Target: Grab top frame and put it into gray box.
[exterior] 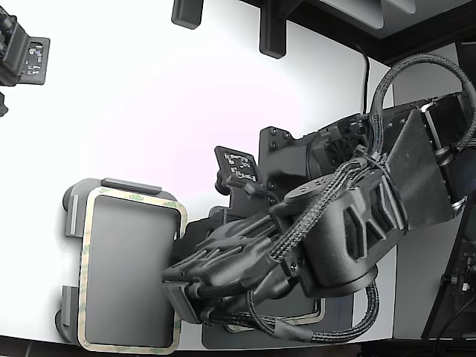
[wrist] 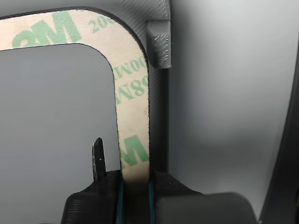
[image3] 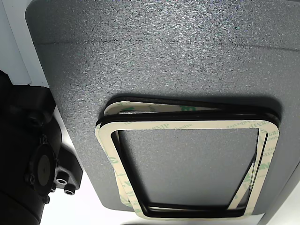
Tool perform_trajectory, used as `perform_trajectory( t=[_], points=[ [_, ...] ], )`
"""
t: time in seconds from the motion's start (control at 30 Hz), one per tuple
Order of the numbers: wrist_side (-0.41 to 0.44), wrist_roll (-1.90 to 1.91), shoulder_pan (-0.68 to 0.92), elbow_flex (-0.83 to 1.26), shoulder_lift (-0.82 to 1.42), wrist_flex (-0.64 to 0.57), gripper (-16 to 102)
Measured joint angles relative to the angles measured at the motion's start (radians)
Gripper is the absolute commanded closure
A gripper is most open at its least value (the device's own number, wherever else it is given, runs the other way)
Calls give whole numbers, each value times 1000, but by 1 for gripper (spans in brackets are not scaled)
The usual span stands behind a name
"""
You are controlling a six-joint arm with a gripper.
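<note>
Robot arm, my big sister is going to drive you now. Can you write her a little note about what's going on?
Gripper: shut on the top frame, pinching one long side.
Top frame: held just over the gray box, at the exterior view's left, by a raised tab.
Spare frames: stacked on the dark plate in the other view.
Done: frame picked and brought to the box.
Left: lower the frame into the box, open the jaws, check the frame sits flat, pull away.

A skewed stack of tan frames [image3: 187, 125] lies on a dark gray plate [image3: 164, 61].
</note>
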Motion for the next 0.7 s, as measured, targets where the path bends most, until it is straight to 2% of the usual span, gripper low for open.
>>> perform_trajectory(
  t=[0.7],
  points=[
    [-12,-46,-31,-9,-23,0,98]
  ],
)
